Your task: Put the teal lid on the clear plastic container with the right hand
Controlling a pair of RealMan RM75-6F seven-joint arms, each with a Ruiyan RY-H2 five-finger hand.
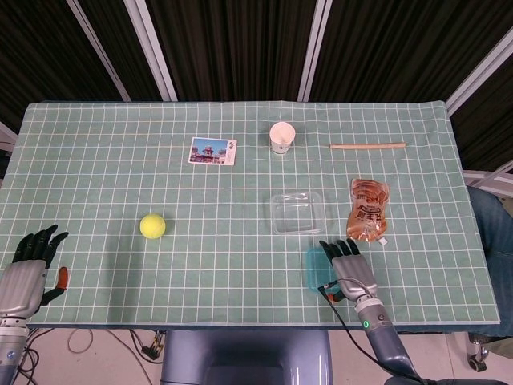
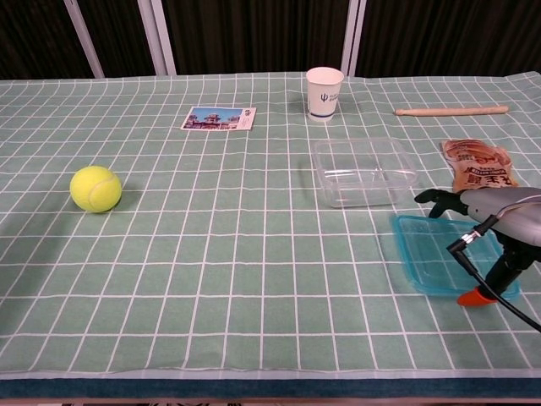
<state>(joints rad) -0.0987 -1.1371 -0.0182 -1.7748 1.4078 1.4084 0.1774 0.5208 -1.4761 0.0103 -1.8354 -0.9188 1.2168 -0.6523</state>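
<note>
While the right hand [image 2: 494,222] began to lift the flat teal rectangular lid [image 2: 439,264] near the table's front edge, its dark fingers [image 2: 439,201] lay stretched along the lid's far right side, slightly apart. The lid was just being lifted off the green checked tablecloth [image 1: 104,176], just at 5 o'clock from the clear rectangular plastic container [image 1: 298,212], close to it but apart. At 3 o'clock from the container lay an orange printed snack pouch [image 1: 368,208]. At 12 o'clock from it stood a white paper cup [image 1: 281,136], with a thin wooden stick [image 1: 367,146] further right. A picture postcard [image 1: 212,150] and a yellow tennis ball [image 1: 152,225] lay toward 9 and 10 o'clock. The left hand [image 1: 28,269] hung at the table's front left corner, fingers spread and holding nothing.
</note>
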